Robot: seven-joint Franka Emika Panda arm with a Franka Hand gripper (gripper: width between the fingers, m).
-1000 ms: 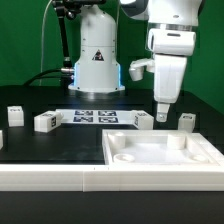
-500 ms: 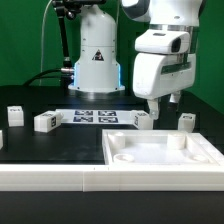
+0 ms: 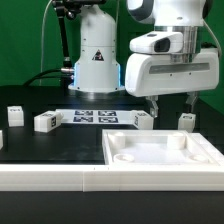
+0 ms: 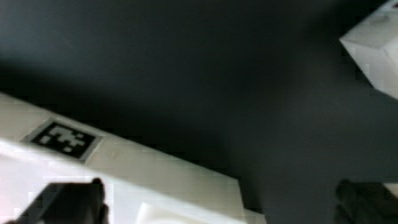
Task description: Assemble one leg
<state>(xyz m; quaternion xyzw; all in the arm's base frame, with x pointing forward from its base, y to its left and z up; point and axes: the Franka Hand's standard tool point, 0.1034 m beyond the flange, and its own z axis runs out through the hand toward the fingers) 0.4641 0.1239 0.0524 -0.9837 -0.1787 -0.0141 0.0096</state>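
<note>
Several small white legs with square tags lie on the black table in the exterior view: two at the left, one beside the marker board and one further right. My gripper hangs open and empty above the table between these last two legs, fingers spread wide. In the wrist view the tagged edge of the large white plate lies below one fingertip. Nothing is between the jaws.
The large white square plate with corner recesses lies in front, at the exterior view's right. The marker board lies at the back middle, before the robot's base. A white edge shows in the wrist view's corner.
The gripper has turned about its vertical axis: it was seen narrow side-on, now its broad face and both spread fingers show. It stays above the same spot.
</note>
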